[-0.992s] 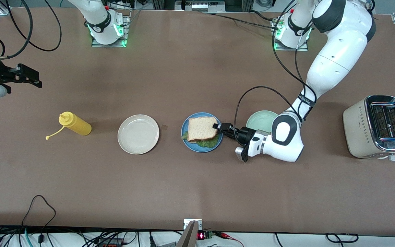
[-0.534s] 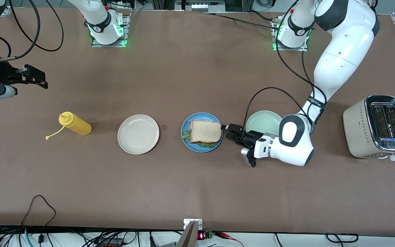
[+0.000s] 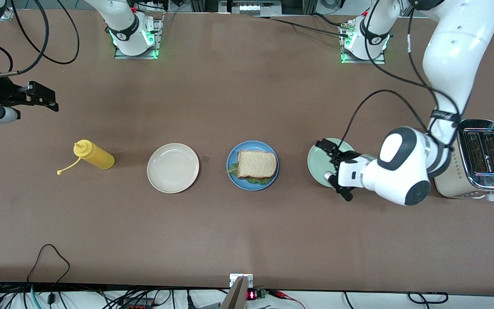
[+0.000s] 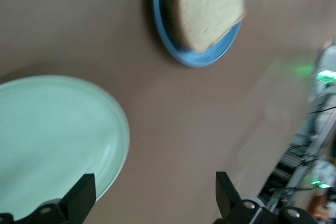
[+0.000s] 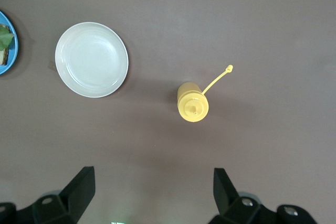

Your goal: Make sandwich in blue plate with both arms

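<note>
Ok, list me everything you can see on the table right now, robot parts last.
sandwich: one, light-brown bread with green lettuce, on the blue plate
blue plate: one, blue, mid-table
cream plate: one, cream-white, between blue plate and mustard bottle
mint plate: one, pale green, between blue plate and toaster
mustard bottle: one, yellow, cap off and dangling on its strap, toward the right arm's end
toaster: one, beige and chrome, at the left arm's end
left gripper: black, open, empty, over the mint plate
right gripper: black, open, empty, waiting above the mustard bottle's end of the table
</note>
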